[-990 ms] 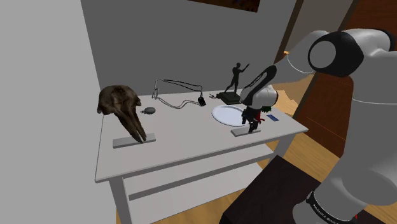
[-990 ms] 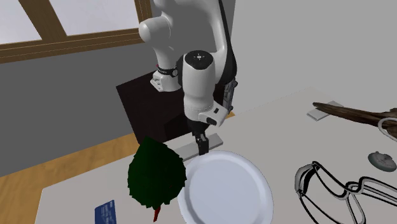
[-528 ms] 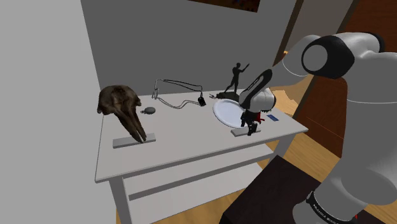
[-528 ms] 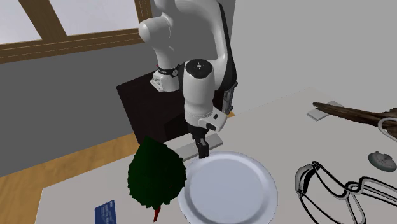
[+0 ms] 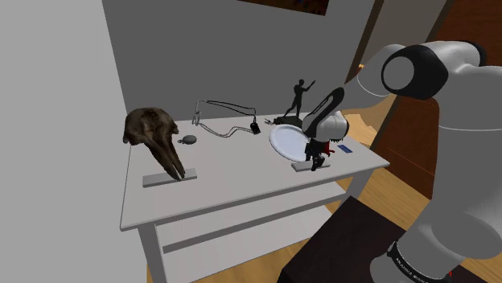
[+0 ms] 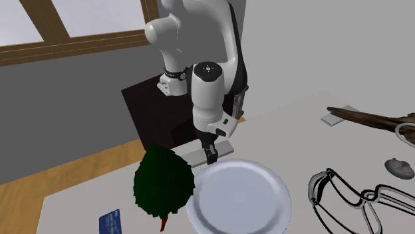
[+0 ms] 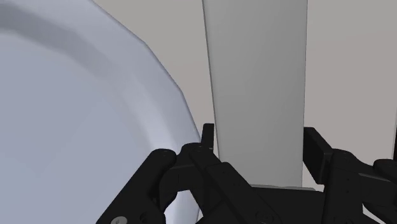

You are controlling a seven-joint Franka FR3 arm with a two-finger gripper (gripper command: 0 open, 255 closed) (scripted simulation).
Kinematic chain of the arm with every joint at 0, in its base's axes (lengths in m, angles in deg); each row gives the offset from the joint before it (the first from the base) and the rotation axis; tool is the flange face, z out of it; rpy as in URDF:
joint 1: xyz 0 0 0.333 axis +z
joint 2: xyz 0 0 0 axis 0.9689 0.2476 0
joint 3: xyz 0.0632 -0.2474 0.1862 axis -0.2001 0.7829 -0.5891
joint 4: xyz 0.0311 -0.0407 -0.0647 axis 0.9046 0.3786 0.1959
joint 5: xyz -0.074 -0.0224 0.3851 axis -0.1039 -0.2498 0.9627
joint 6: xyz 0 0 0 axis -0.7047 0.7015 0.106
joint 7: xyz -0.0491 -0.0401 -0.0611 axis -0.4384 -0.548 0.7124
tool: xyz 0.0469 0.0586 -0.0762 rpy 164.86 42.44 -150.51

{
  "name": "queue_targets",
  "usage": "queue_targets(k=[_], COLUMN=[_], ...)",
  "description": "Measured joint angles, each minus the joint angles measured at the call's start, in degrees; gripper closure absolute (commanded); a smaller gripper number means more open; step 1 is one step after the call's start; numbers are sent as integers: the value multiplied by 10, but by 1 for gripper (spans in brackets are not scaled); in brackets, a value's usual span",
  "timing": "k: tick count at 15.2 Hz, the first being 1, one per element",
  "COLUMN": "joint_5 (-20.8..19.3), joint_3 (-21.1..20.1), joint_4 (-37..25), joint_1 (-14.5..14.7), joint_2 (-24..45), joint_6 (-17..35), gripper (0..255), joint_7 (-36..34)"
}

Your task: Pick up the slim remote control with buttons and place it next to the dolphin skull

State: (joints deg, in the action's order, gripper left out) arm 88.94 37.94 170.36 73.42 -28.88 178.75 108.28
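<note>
The arm reaches down to the near corner of the white table (image 5: 241,181), and the black gripper (image 5: 317,164) stands almost upright over the remote control (image 5: 299,167), a plain grey slab lying flat close to the table's edge. Seen along the hand, its fingers (image 7: 208,135) sit against the two long edges of the slab (image 7: 257,76), so the gripper (image 7: 257,137) looks closed on the remote control, which rests on the tabletop. A white plate (image 7: 76,121) lies just beside it, its rim right at one finger. From across the table, the gripper (image 6: 212,157) comes down over the remote control (image 6: 226,147), beside the plate, with a dark green leaf (image 6: 163,181) touching the plate's other side. The dolphin skull (image 5: 153,133), dark brown, sits well apart at the far end of the table, its snout over another grey slab (image 5: 169,178).
</note>
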Motion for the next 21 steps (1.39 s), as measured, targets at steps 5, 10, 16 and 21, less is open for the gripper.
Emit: queue_targets(k=[5, 10, 16, 21], joint_5=[-1, -16, -50, -78], joint_3=[0, 12, 34, 50], joint_4=[1, 3, 5, 6], joint_1=[0, 9, 26, 38], joint_2=[-1, -20, -62, -97], joint_6=[-2, -18, -54, -84], gripper=[255, 255, 255, 255], joint_7=[0, -11, -35, -55])
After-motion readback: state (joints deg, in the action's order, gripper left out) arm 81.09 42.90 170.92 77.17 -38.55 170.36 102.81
